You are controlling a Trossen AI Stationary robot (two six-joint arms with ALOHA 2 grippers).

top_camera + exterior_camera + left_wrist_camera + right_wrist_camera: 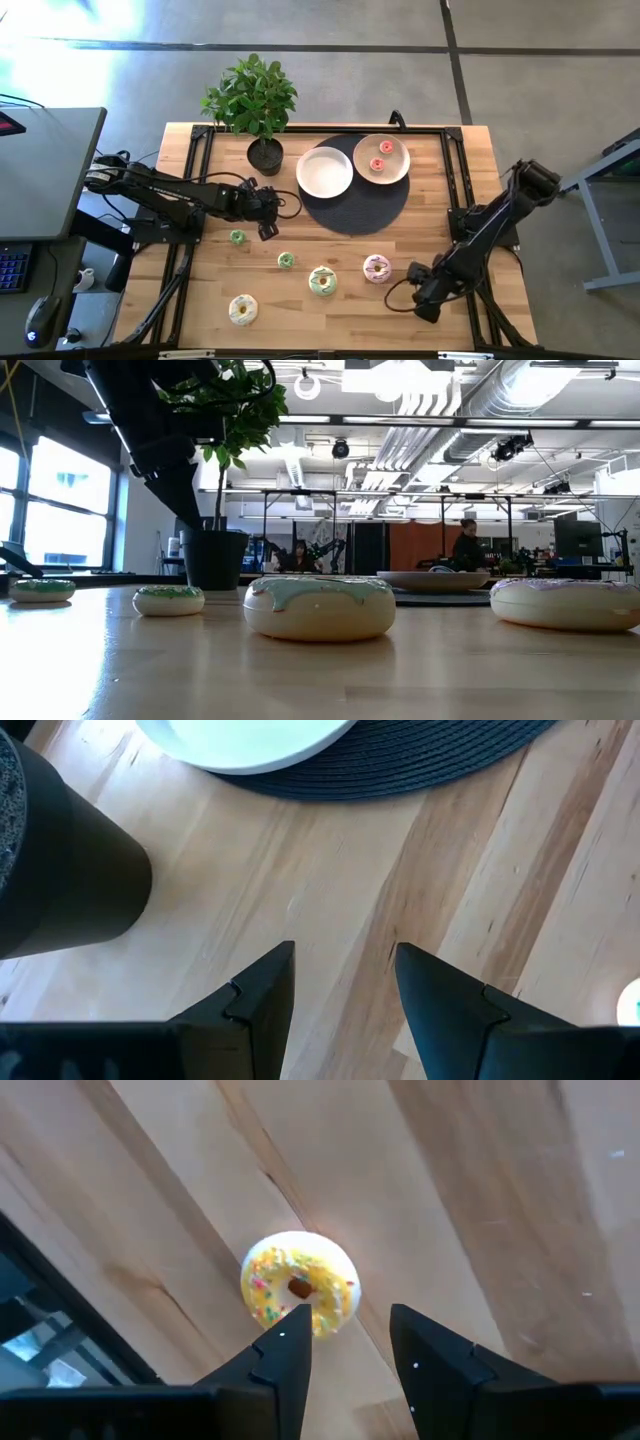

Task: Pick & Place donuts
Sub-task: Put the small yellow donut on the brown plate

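Note:
Five donuts lie flat on the wooden table: two tiny green ones [237, 237] [286, 261], a green-cream one [322, 281], a pink one [376, 268] and a pale yellow one [243, 309]. Two tiny pink-red donuts [381, 156] lie on the tan plate [398, 170]. A tiny yellow sprinkled donut [298, 1285] lies on the table just beyond my right gripper [350, 1325], which is open above it at the near right [420, 298]; the gripper hides it in the high view. My left gripper [345, 960] is open and empty over bare wood beside the plant pot [266, 218].
A potted plant [262, 110] stands at the far left, its dark pot [60, 860] close to my left gripper. An empty white plate [324, 171] and the tan plate sit on a dark round mat [355, 205]. People show in the room behind [467, 545].

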